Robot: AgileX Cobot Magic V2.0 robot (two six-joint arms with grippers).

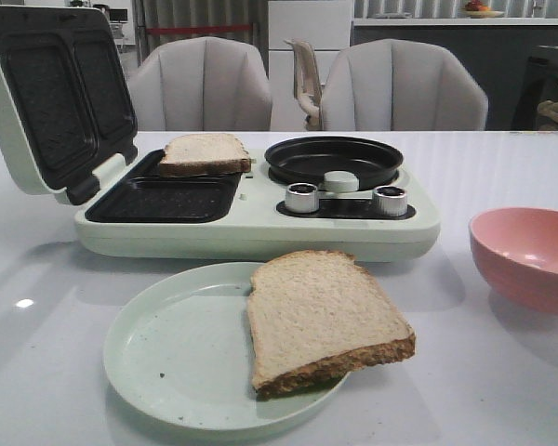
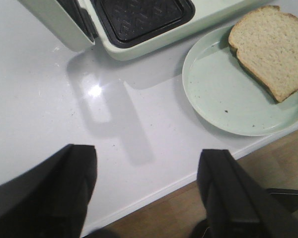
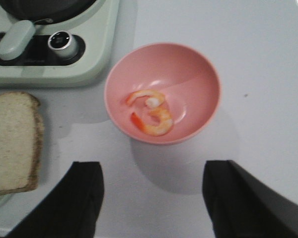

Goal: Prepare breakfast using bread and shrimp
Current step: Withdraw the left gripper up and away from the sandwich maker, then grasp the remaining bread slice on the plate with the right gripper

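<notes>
Both claws spread and empty; shrimp (image 3: 150, 112) mid-frame in the pink bowl (image 3: 198, 74) looks slippery and soft, so pinch its thick curve.

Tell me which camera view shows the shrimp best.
The right wrist view: it looks straight down into the pink bowl, where the shrimp lie. The front view shows only the bowl's side and inner wall; the left wrist view shows neither.

My white table (image 1: 502, 158) carries three things directly. Ahead of my left gripper (image 2: 146, 193) sits the pale green plate (image 2: 213, 99), with the pale green breakfast maker (image 1: 260, 232) just beyond it. Straight ahead of my right gripper (image 3: 151, 198) stands the pink bowl (image 3: 198, 69), beside the maker.
</notes>
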